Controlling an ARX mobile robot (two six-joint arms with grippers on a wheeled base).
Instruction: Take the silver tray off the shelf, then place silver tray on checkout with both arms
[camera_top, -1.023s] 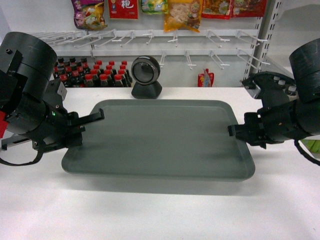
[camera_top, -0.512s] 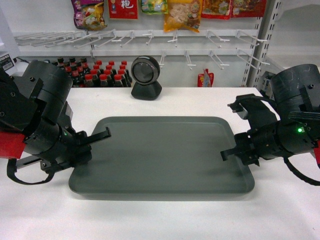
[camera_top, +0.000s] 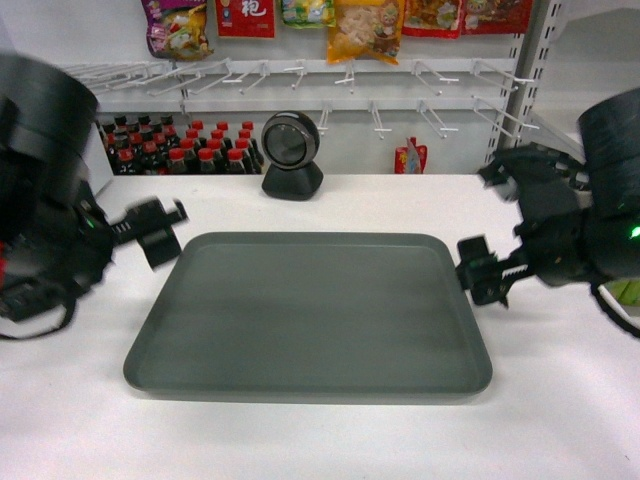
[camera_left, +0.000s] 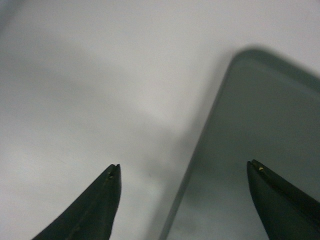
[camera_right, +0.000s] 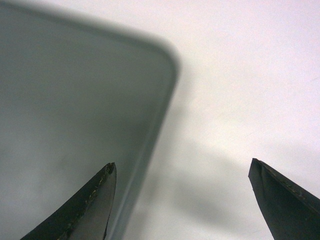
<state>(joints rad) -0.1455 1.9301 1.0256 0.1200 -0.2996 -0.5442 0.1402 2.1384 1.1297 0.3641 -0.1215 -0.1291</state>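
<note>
Silver tray (camera_top: 310, 310) between parted hands

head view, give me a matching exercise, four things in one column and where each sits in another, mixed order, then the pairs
Things:
1. silver tray
2. round black scanner
3. red-capped dark bottles
4. snack packets

Places:
A. hanging along the top of the wall
B. lying flat on the white checkout, between the two grippers
C. on the shelf behind the counter, to the left
D. standing at the counter's far edge, behind the tray

Pairs: 1-B, 2-D, 3-C, 4-A
</note>
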